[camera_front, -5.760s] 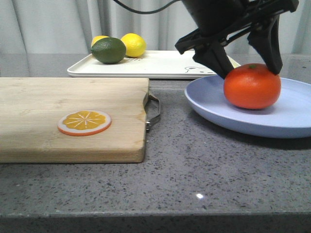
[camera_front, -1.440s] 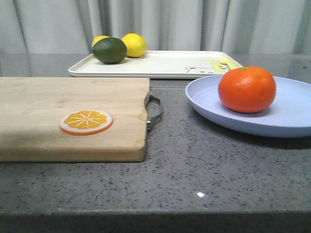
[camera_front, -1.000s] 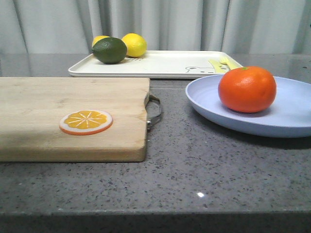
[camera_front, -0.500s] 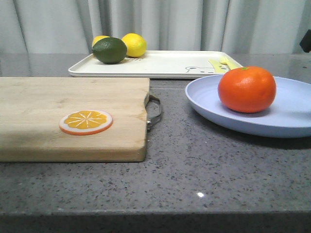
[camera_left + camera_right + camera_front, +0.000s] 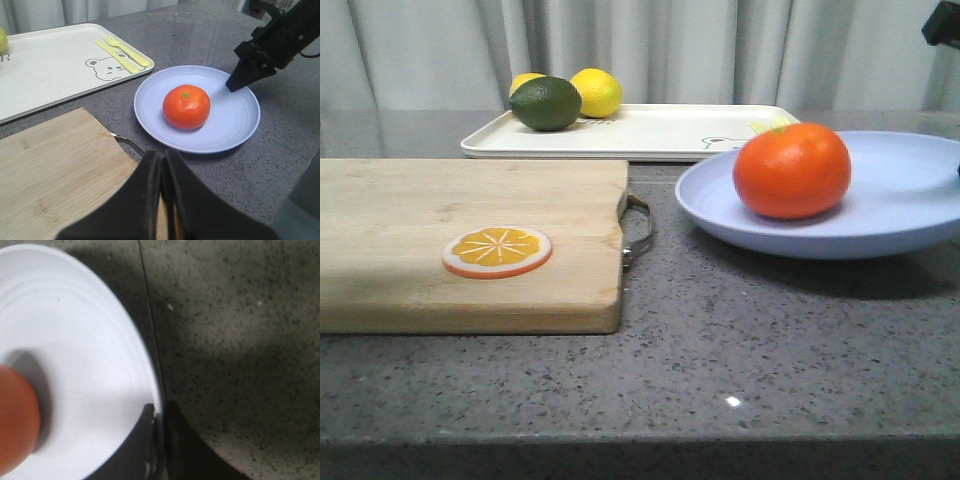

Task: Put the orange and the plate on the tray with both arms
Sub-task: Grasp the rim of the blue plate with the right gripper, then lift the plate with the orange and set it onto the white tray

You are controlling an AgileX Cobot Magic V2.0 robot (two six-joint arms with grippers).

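The orange sits on the pale blue plate, which is raised off the counter at the right. My right gripper is shut on the plate's rim, one finger inside and one outside; it also shows in the left wrist view. The orange's edge shows in the right wrist view. The cream tray with the bear drawing lies behind. My left gripper is shut and empty, above the cutting board's edge, short of the plate and orange.
A wooden cutting board with a metal handle fills the left and bears an orange slice disc. An avocado and two lemons sit on the tray's far left corner. Part of the right arm shows top right.
The plate with the orange has moved left and lifted off the counter. The right arm has come into the front view's right edge.
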